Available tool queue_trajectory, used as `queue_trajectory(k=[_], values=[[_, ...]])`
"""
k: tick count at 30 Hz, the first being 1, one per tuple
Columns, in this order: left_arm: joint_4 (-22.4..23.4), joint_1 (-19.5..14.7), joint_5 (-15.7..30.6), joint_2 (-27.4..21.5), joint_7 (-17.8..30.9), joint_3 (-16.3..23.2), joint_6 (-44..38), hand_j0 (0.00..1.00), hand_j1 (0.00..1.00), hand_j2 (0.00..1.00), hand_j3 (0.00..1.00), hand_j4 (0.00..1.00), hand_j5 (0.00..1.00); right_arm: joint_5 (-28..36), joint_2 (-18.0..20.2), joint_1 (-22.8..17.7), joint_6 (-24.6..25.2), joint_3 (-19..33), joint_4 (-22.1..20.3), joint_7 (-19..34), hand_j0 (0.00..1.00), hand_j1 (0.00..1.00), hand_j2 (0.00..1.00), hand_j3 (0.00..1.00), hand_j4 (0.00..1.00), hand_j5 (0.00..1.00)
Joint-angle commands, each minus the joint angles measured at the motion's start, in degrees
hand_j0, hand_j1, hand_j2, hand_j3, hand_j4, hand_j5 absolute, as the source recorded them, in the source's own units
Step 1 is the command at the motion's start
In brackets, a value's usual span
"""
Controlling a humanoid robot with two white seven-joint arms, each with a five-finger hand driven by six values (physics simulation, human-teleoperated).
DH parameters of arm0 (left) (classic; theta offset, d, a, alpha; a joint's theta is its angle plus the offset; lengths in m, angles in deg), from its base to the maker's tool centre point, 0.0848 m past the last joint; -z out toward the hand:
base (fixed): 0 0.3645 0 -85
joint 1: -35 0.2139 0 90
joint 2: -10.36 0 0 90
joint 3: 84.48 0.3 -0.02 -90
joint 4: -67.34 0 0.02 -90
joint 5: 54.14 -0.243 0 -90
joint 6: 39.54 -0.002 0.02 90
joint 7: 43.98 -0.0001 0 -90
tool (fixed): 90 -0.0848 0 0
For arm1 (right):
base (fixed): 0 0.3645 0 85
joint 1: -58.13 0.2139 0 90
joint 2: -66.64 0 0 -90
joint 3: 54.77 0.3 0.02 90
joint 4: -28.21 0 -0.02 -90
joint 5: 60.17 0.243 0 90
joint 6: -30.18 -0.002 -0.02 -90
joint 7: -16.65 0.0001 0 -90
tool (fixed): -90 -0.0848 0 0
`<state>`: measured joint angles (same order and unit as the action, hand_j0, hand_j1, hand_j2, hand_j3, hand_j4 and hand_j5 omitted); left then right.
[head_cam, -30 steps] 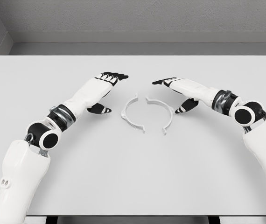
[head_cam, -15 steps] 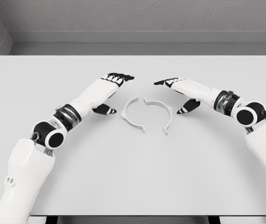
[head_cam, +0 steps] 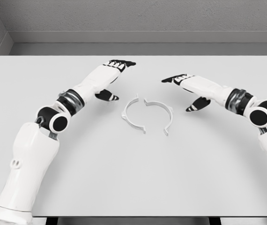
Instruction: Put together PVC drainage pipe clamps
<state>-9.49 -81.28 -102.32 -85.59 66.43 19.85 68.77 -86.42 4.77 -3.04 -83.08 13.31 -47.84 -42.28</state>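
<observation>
You see no legible markings. Two white clamp halves (head_cam: pixel 146 115) lie on the pale grey table (head_cam: pixel 124 178), grey wall behind; left hand (head_cam: pixel 109 74) and right hand (head_cam: pixel 189 86) hover spread, empty.

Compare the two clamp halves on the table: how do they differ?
The left clamp half opens rightward; the right clamp half opens down-left. The right half's arc looks wider and its top end stops just short of the left's. Both are thin white arcs lying flat, untouched by either robot hand.
</observation>
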Motion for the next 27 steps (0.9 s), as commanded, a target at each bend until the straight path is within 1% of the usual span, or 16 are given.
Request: queue_trajectory(k=[1, 3, 4, 5, 8, 10, 12, 13, 14, 16, 17, 18, 20, 22, 24, 27], values=[[3.3, -0.1, 0.2, 1.0, 0.0, 0.1, 0.0, 1.0, 1.0, 1.0, 1.0, 1.0, 1.0, 0.4, 1.1, 0.0, 0.1, 0.0, -0.3, 0.0, 1.0, 1.0, 1.0, 1.0, 1.0, 1.0], [4.3, -1.1, 0.2, 1.6, 0.0, 0.2, 0.0, 1.0, 1.0, 1.0, 1.0, 1.0, 1.0, 0.4, 1.5, 0.0, 0.1, 0.1, -0.8, 0.3, 1.0, 1.0, 1.0, 1.0, 1.0, 1.0], [4.6, -1.6, -0.1, 2.6, 0.0, 0.3, 0.0, 1.0, 1.0, 1.0, 1.0, 1.0, 1.0, 0.4, 2.3, 0.0, 0.1, 0.0, -2.8, 0.5, 1.0, 1.0, 1.0, 1.0, 1.0, 1.0], [5.2, -1.7, -0.2, 2.8, 0.0, 0.3, -0.1, 1.0, 1.0, 1.0, 1.0, 1.0, 1.0, 0.4, 3.2, -0.1, 0.1, 0.0, -3.8, 0.6, 1.0, 1.0, 1.0, 1.0, 1.0, 1.0], [7.0, -3.3, -0.4, 4.4, 0.0, 0.3, -0.1, 1.0, 1.0, 1.0, 1.0, 1.0, 1.0, 0.3, 4.6, -1.0, 0.1, -0.1, -3.9, 0.5, 1.0, 1.0, 1.0, 1.0, 1.0, 1.0], [9.5, -4.7, -0.5, 5.5, 0.0, 0.3, -0.1, 1.0, 1.0, 1.0, 1.0, 1.0, 1.0, 0.4, 4.6, -1.0, 0.1, -0.1, -4.0, 0.5, 1.0, 1.0, 1.0, 1.0, 1.0, 1.0], [10.8, -5.5, -0.5, 5.9, 0.0, 0.3, -0.2, 1.0, 1.0, 1.0, 1.0, 1.0, 1.0, 0.5, 4.5, -1.2, 0.8, -0.1, -4.7, 0.5, 1.0, 1.0, 1.0, 1.0, 1.0, 1.0], [11.7, -6.0, -0.5, 5.9, 0.0, 0.3, -0.2, 1.0, 1.0, 1.0, 1.0, 1.0, 1.0, 1.3, 4.3, -1.4, 0.8, -0.1, -4.8, 0.5, 1.0, 1.0, 1.0, 1.0, 1.0, 1.0], [13.3, -6.9, -0.5, 5.9, 0.0, 0.3, -0.2, 1.0, 1.0, 1.0, 1.0, 1.0, 1.0, 3.7, 4.4, -1.9, 0.8, 0.0, -4.9, 0.6, 1.0, 1.0, 1.0, 1.0, 1.0, 1.0], [14.7, -7.6, -0.5, 6.0, -0.1, 0.3, -0.2, 1.0, 1.0, 1.0, 1.0, 1.0, 1.0, 4.3, 4.6, -3.4, 0.8, 0.0, -6.7, 0.6, 1.0, 1.0, 1.0, 1.0, 1.0, 1.0], [16.1, -8.2, -0.5, 6.0, -0.1, 0.3, -0.2, 1.0, 1.0, 1.0, 1.0, 1.0, 1.0, 6.3, 5.1, -3.8, 0.8, 0.0, -6.8, 0.6, 1.0, 1.0, 1.0, 1.0, 1.0, 1.0], [16.5, -8.4, -0.5, 6.0, -0.1, 0.3, -0.2, 1.0, 1.0, 1.0, 1.0, 1.0, 1.0, 8.6, 5.5, -4.6, 0.7, 0.0, -6.8, 0.6, 1.0, 1.0, 1.0, 1.0, 1.0, 1.0], [16.8, -8.4, -0.5, 6.0, -0.2, 0.5, -1.8, 1.0, 1.0, 1.0, 1.0, 1.0, 1.0, 10.4, 5.9, -4.7, 0.8, 0.0, -7.0, 0.6, 1.0, 1.0, 1.0, 1.0, 1.0, 1.0], [16.9, -8.4, -0.5, 6.0, -0.2, 1.1, -2.8, 1.0, 1.0, 1.0, 1.0, 1.0, 1.0, 14.9, 6.5, -5.4, 0.8, 0.0, -7.0, 0.6, 1.0, 1.0, 1.0, 1.0, 1.0, 1.0], [16.9, -8.4, -0.5, 6.0, -0.2, 1.2, -2.8, 1.0, 1.0, 1.0, 1.0, 1.0, 1.0, 15.4, 6.9, -5.7, 0.8, 0.0, -7.0, 0.6, 1.0, 1.0, 1.0, 1.0, 1.0, 1.0], [16.9, -8.4, -0.6, 6.0, -0.2, 1.2, -2.8, 1.0, 1.0, 1.0, 1.0, 1.0, 1.0, 15.4, 8.6, -6.3, 0.8, 0.1, -7.3, 0.7, 1.0, 1.0, 1.0, 1.0, 1.0, 1.0]])
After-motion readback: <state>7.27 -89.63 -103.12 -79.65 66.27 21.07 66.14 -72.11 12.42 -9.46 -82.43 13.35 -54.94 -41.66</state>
